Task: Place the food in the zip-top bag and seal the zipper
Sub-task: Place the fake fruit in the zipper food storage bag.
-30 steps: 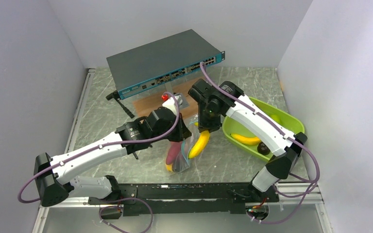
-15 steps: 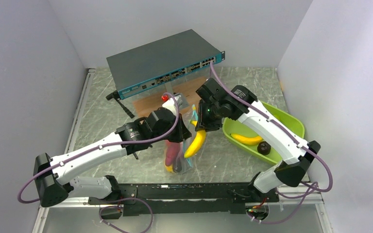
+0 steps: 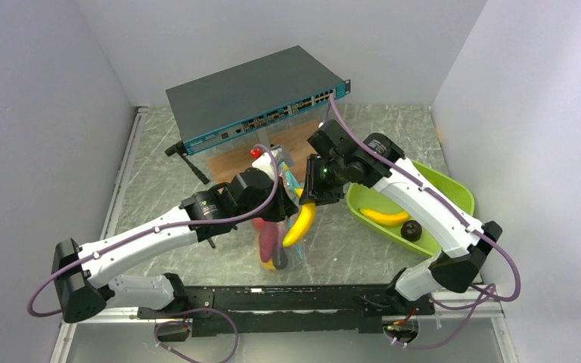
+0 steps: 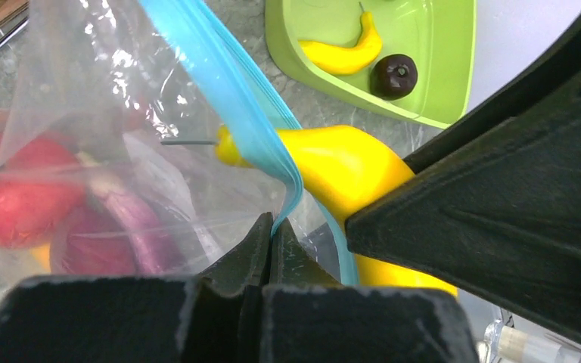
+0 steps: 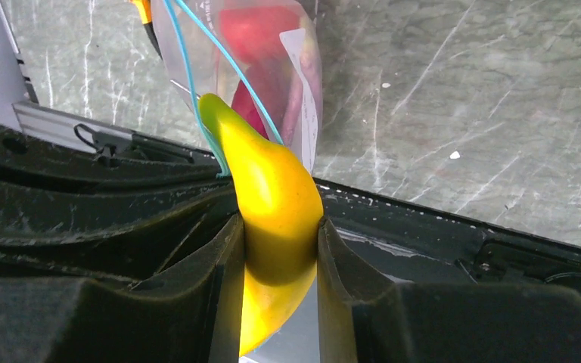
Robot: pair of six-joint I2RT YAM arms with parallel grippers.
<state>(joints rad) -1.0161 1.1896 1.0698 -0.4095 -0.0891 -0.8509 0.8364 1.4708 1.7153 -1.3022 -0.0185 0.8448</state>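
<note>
**Step in hand:** loading the food.

**Left claw:** my left claw (image 4: pixel 272 233) is clenching the teal zipper (image 4: pixel 234 106) edge of the zip-top bag (image 3: pixel 276 246) and holding the mouth up. A red piece (image 4: pixel 15 193) and a purple eggplant (image 4: pixel 106 242) are already lying inside.

**Right claw:** my right claw (image 5: pixel 280 227) is grasping a yellow banana (image 5: pixel 272 174), whose tip is poking between the two zipper strips.

**Layout, top view:** the bag is hanging at 6 o'clock from the left claw. The lime tray (image 3: pixel 454 193) is sitting at 3 o'clock, holding a second banana (image 3: pixel 384 218) and a brown round fruit (image 3: pixel 412 231).

**Next move, in my judgement:** pushing the banana deeper toward 7 o'clock before letting go, without dragging the mouth out of my left pinch.

**Change from a second ago:** the banana has shifted toward 9 o'clock onto the bag's mouth, and my right elbow has swung out toward 3 o'clock.
</note>
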